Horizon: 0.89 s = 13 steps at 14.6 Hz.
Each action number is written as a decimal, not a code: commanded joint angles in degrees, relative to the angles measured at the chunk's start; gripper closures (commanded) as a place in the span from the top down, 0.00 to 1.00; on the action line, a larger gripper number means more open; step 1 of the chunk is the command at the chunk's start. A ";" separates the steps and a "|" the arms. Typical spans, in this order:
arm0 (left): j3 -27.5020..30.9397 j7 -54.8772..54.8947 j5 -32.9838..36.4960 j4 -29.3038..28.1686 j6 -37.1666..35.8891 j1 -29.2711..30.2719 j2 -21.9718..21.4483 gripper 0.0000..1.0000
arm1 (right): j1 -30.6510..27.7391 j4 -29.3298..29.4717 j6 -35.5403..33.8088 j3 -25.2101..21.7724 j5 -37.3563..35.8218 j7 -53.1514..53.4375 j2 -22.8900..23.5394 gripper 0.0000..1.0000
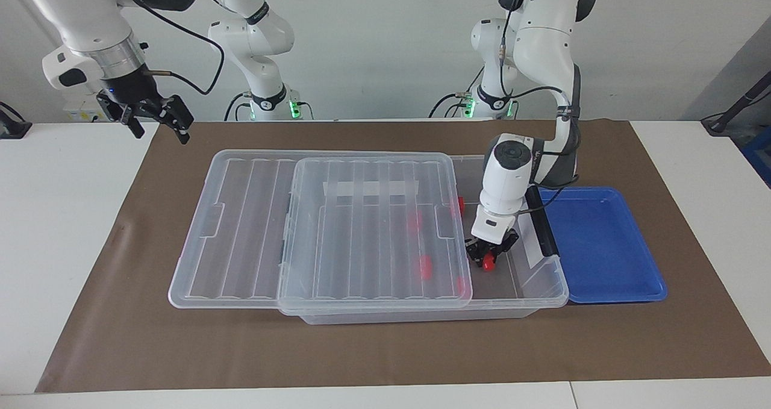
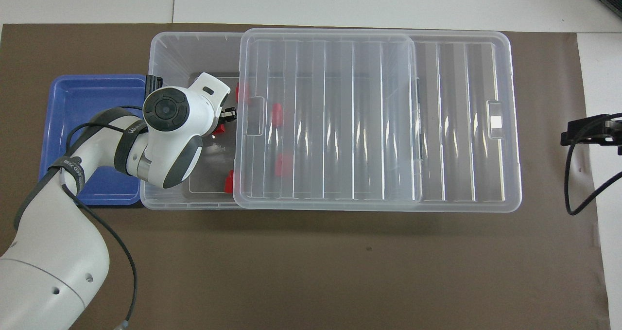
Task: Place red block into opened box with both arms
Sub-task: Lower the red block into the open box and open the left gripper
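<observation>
While low in the ribbed clear box | left gripper clasps chunky red block | right gripper spread, waiting.

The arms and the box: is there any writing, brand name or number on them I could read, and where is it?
No text here can be read.
Left arm, black cuffs: white lettering, too blurred to read.
Box, white label strip: no writing visible.
</observation>
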 commanded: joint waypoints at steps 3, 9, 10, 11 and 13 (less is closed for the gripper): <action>0.78 -3.96 1.40 -1.05 0.86 -0.67 -0.85 1.00 | 0.01 -0.08 -0.52 0.14 0.81 1.32 -0.24 1.00; 0.61 -10.05 1.40 0.36 -2.73 -0.67 -3.03 1.00 | 0.01 -0.26 -0.43 0.14 0.81 1.24 -0.33 1.00; 0.52 -10.13 1.31 0.36 -4.05 -0.67 -4.00 1.00 | 0.01 -0.26 -0.43 0.14 0.90 1.32 -0.33 1.00; 0.52 -10.31 1.05 0.36 -5.71 -0.58 -5.23 1.00 | 0.01 -0.26 -0.43 0.14 0.90 1.32 -0.33 1.00; 0.52 -10.31 0.96 0.28 -10.63 -0.58 -8.04 1.00 | 0.01 -0.35 -0.52 0.14 0.81 1.32 -0.33 1.00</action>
